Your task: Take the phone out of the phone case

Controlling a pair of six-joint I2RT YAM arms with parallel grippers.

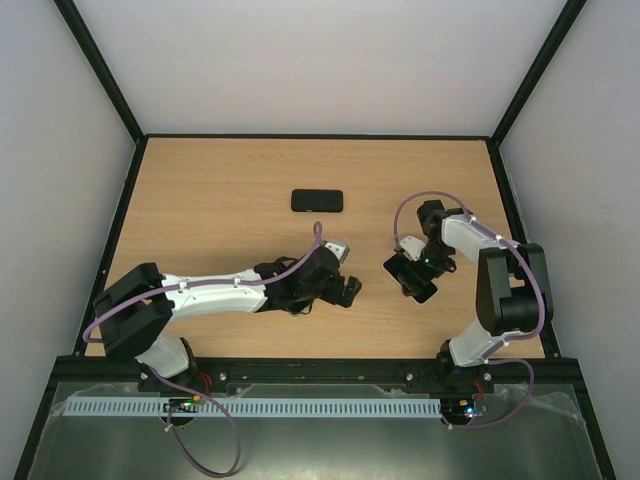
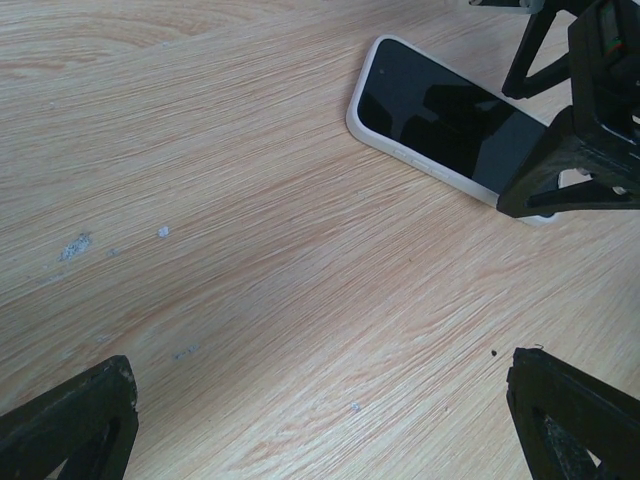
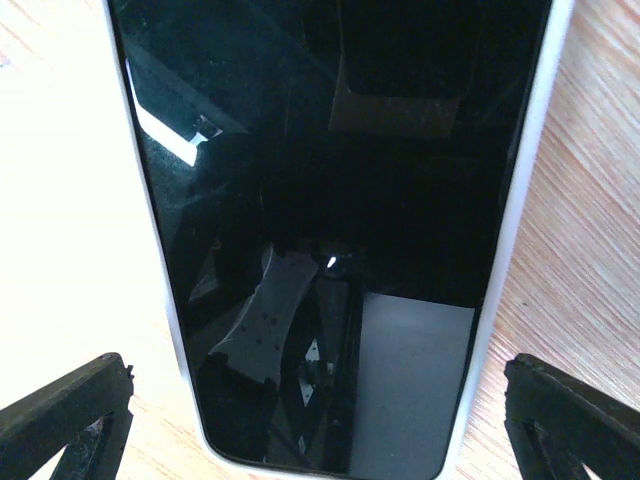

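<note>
1. The top camera sits high behind the arm bases, looking down and forward, far enough off to take in the whole table [image 1: 200,200].
2. The left wrist camera hangs low over the wood, tilted forward, with the left gripper [image 2: 320,362] framing its bottom corners.
3. The right wrist camera looks almost straight down from very near, and the phone [image 3: 330,200] fills its view.
4. All three views share that phone. The left wrist view shows it at upper right, with the right gripper [image 2: 510,148] over it.
</note>
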